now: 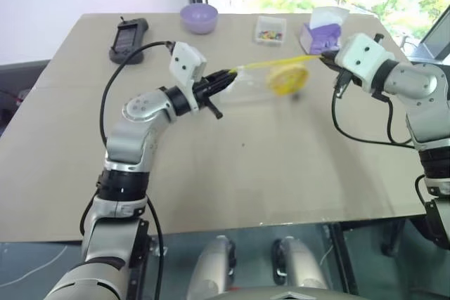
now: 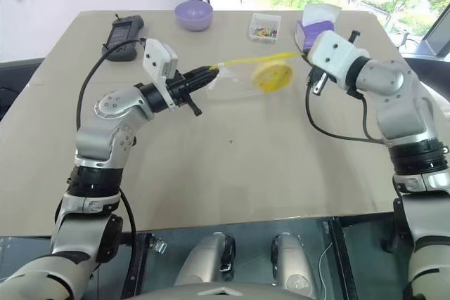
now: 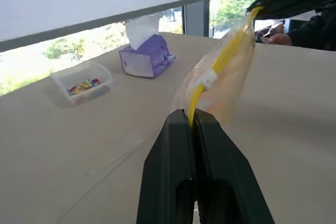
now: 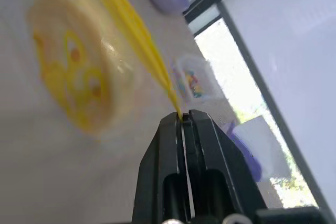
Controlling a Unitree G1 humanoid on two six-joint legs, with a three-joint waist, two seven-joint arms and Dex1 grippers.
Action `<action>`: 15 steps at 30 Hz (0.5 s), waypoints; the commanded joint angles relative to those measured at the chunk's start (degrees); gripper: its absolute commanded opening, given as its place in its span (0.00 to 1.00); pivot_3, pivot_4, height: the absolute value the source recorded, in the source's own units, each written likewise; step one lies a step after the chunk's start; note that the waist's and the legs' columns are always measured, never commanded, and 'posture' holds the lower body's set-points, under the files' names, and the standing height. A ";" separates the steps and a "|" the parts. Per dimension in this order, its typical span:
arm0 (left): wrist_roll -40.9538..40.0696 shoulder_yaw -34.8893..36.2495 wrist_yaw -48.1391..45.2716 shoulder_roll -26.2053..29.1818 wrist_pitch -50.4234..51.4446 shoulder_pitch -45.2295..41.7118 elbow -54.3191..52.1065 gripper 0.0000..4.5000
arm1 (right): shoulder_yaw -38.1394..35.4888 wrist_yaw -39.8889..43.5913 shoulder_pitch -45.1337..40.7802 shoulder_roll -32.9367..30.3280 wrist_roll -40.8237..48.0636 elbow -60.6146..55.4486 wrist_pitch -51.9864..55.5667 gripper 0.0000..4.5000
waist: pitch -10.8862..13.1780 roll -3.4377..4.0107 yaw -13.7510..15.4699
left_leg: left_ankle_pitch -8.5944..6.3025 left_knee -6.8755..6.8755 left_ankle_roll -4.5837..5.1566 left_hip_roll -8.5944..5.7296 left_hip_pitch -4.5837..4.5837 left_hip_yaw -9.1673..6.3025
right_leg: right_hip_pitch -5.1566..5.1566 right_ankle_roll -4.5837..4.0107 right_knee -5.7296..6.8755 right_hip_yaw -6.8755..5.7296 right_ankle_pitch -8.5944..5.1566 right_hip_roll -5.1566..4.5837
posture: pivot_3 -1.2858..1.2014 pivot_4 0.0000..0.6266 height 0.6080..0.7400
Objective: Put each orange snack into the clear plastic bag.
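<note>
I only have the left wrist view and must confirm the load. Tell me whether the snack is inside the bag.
Observer: Yes, the orange snack hangs inside the clear plastic bag, above the table.
Operator: Report who holds the far end of the yellow strip.
Observer: The right gripper, shut on the clear plastic bag's seal; the left gripper pinches the other end.
Operator: Name what lies behind the bag.
Observer: A clear box of colourful pieces and a purple tissue box, near the table's far edge.
</note>
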 commanded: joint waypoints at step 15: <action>10.11 -4.92 -3.60 -0.15 -20.18 6.89 2.80 0.00 | -2.46 -5.34 15.85 4.12 2.23 -11.25 -0.29 0.03 | -0.02 0.03 -0.08 | -0.01 -0.19 -0.02 0.03 -0.33 0.06 | -0.30 0.02 -0.02 0.06 0.00 -0.04 | 0.52 0.24 1.00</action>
